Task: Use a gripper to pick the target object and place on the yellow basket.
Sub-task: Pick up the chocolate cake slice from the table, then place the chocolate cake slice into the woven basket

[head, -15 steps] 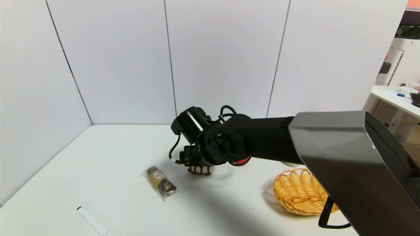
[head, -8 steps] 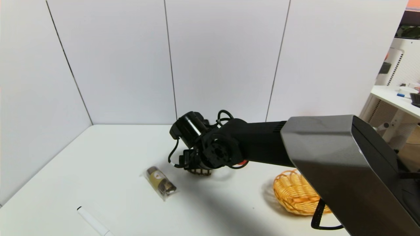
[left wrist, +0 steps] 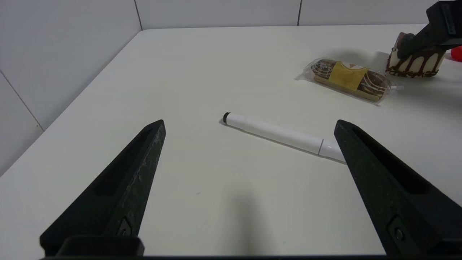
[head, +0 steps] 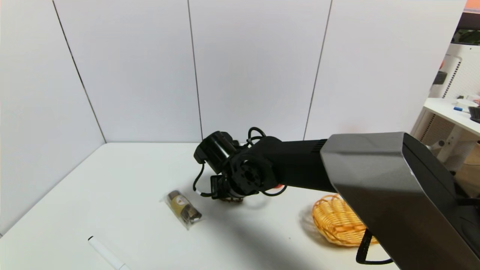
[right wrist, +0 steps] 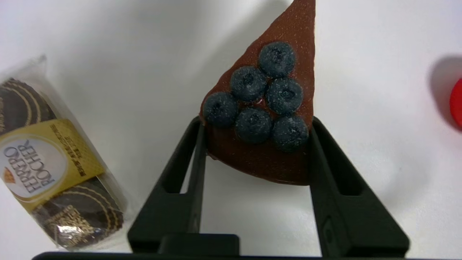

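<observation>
Lowered slightly since the earlier frame, the right gripper (right wrist: 257,126) grips the blueberry-topped cake wedge (right wrist: 260,97) by its sides; the left gripper (left wrist: 249,124) hangs open above the bench (left wrist: 202,90).

On the table (head: 150,168), the cake wedge (right wrist: 260,108) sits between the right gripper's (right wrist: 256,126) 2 fingers, touching both. The packaged chocolates (head: 183,209) lie just to its left, and the pen (head: 107,252) farther left and nearer the front. The basket (head: 335,221) stands to the right, well apart from these 3. The left gripper (left wrist: 249,124) is above the table near the pen.
</observation>
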